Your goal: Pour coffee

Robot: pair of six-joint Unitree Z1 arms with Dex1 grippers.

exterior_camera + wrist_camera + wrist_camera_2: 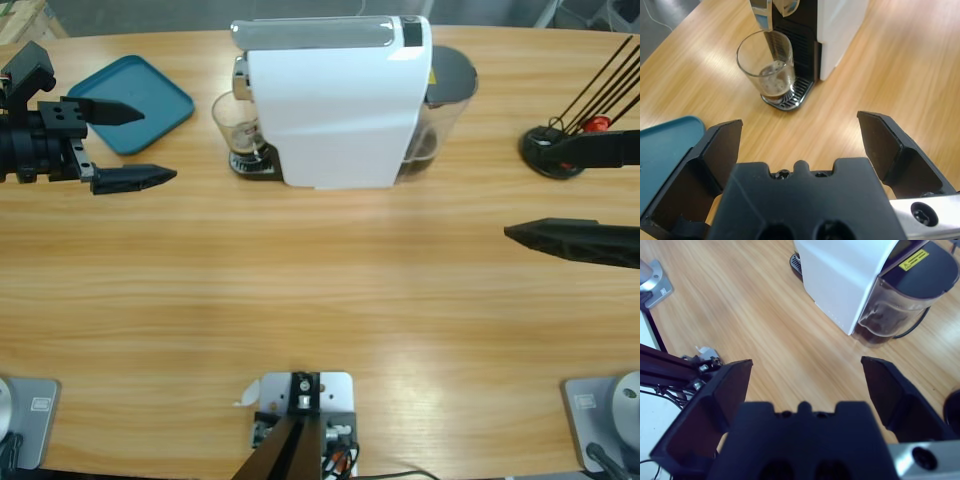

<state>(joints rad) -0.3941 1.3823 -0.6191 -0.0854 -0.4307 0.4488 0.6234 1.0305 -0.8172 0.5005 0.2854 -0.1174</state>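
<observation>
The wooden table lies bare and broad between my two arms. At its far middle stands the white coffee machine, its spout end toward my left side. A teal tray sits by the far left edge. The clear glass stands upright on the drip grate under the spout, with dark coffee shallow at its bottom. My left gripper is spread wide and empty beside the tray; my right gripper, also spread, holds nothing.
</observation>
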